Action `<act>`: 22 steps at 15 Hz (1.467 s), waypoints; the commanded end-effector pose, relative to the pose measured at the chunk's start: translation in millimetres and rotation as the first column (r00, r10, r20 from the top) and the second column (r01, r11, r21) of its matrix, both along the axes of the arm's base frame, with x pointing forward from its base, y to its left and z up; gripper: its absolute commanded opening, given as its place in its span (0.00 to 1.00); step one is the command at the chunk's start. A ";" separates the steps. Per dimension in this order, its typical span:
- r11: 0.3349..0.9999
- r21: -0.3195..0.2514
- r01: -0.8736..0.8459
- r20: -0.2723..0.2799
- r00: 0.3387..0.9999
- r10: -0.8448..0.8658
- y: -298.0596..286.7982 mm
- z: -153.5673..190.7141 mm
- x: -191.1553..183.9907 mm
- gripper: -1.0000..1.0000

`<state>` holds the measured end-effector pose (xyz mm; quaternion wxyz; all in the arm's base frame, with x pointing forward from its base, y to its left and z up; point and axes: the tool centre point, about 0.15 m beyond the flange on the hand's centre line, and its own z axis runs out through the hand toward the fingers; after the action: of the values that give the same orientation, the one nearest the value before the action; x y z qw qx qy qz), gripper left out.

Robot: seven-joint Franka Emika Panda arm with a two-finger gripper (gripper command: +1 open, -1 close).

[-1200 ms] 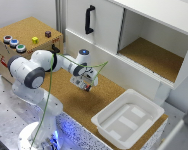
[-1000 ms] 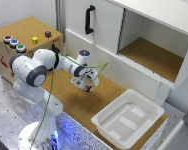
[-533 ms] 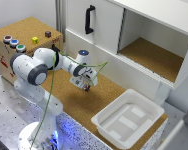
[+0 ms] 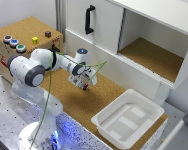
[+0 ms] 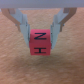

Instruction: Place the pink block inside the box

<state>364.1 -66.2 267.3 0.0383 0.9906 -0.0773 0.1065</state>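
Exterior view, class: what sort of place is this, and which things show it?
Probably a robotics lab test bench. A robot arm stands on a perforated metal base, beside a cork-topped surface with a white tub and a cork box of coloured buttons.

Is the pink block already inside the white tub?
No, the pink block sits between the gripper's fingers above the cork surface, while the white tub holds nothing in the exterior view.
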 end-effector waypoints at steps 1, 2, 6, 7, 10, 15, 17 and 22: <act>0.990 -0.057 0.131 0.121 0.985 -0.123 -105.5 62.6 -54.9 0.00; 0.985 -0.056 0.165 0.139 0.978 -0.156 -125.7 70.6 -61.1 0.00; 0.956 -0.068 0.285 0.189 0.945 -0.268 -197.3 91.4 -81.9 0.00; 0.948 -0.072 0.309 0.201 0.936 -0.290 -210.3 94.4 -85.5 0.00; 0.921 -0.033 0.389 0.215 0.903 -0.373 -245.4 89.5 -96.0 0.00; 0.871 0.035 0.491 0.207 0.849 -0.487 -289.7 63.9 -101.3 0.00; 0.850 0.063 0.522 0.198 0.829 -0.524 -301.6 49.6 -101.8 0.00; 0.816 0.102 0.570 0.163 0.799 -0.579 -318.6 18.8 -97.3 0.00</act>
<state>245.5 -344.9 318.0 0.0625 0.9068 -0.3603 0.2095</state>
